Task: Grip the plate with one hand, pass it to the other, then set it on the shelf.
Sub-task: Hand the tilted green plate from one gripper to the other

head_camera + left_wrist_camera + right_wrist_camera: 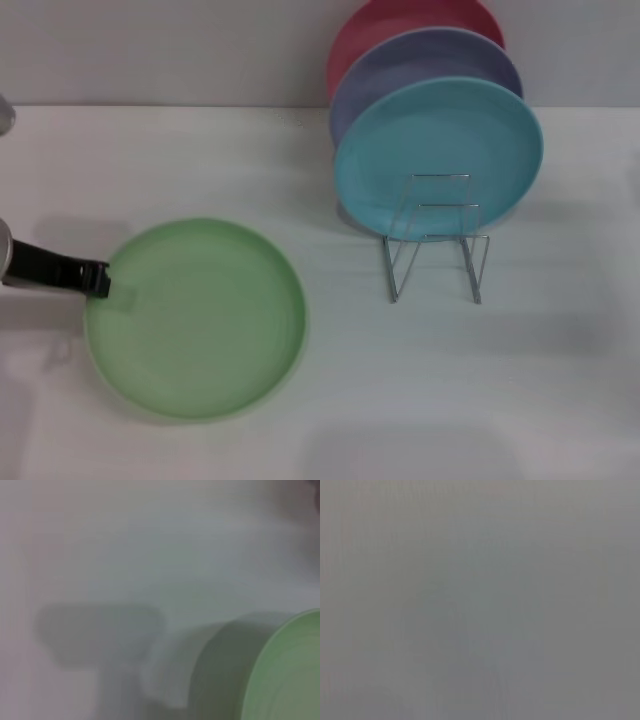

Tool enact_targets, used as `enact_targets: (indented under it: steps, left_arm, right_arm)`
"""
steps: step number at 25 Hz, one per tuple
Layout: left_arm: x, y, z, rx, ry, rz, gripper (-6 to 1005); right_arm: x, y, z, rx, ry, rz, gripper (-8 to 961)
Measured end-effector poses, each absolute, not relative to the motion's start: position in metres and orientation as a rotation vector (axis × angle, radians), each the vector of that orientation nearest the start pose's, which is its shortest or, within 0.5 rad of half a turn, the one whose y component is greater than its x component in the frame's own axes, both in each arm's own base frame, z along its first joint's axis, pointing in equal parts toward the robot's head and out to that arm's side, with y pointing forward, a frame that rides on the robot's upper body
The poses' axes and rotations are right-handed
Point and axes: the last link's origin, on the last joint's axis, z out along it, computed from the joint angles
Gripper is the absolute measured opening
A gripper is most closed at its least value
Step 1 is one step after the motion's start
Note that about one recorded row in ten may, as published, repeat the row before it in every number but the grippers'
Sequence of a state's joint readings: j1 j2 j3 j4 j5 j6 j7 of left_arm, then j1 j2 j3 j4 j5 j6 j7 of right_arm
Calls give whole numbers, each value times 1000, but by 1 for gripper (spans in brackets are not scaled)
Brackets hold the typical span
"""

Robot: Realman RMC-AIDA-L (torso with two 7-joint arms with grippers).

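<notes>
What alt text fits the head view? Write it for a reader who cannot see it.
The left hand reaches in from the left to the rim of a pale green plate held just above a white table. To its right, a wire rack holds upright light blue, lavender and pink plates.

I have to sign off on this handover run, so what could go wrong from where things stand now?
1. The left gripper meets only the green plate at its rim; so thin a hold might slip as the plate is moved.
2. The wire rack already carries the light blue plate and others behind it, so the incoming plate could knock them.
3. The right gripper is in no view, so the handover point is unconfirmed.
</notes>
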State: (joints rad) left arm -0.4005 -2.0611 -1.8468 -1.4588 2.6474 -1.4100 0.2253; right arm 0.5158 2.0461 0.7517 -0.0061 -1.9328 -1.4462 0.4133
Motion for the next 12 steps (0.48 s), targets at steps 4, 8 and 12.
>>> enact_targets:
  steps: [4, 8, 12]
  left_arm:
    - [-236, 354, 50, -2077, -1370, 181, 35]
    - [-230, 361, 61, -2067, -1307, 119, 35]
    - [-225, 367, 64, -2066, -1270, 48, 35]
  right_arm:
    - [332, 339, 68, -1265, 488, 992, 607]
    - [333, 343, 69, -1264, 501, 977, 607]
    - [334, 343, 69, -1261, 506, 972, 607]
